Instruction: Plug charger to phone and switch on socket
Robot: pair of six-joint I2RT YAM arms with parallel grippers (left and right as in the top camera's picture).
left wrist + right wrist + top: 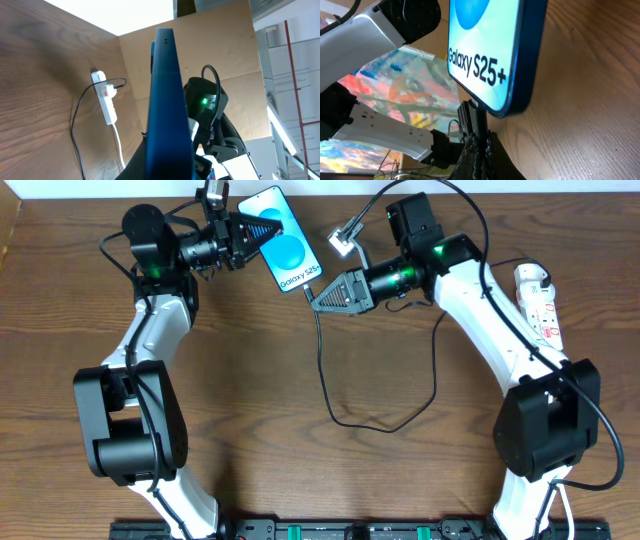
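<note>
The phone [283, 240] shows a bright blue screen reading "Galaxy S25+" and is held tilted off the table at the back centre. My left gripper [248, 232] is shut on its upper end; the left wrist view shows the phone edge-on [167, 95]. My right gripper [320, 296] is shut on the charger's black connector [477, 120], whose tip meets the phone's bottom edge [492, 55]; I cannot tell whether it is seated. The black cable [328, 385] loops across the table to the socket [538, 302], a white power strip at the right. Its plug head [531, 276] sits on the strip.
The power strip also shows in the left wrist view [106, 102] with a red switch and its white cord [120, 150] trailing off. A cardboard wall [225, 45] stands at the table's right end. The cable's loop [385, 425] lies mid-table between the arms.
</note>
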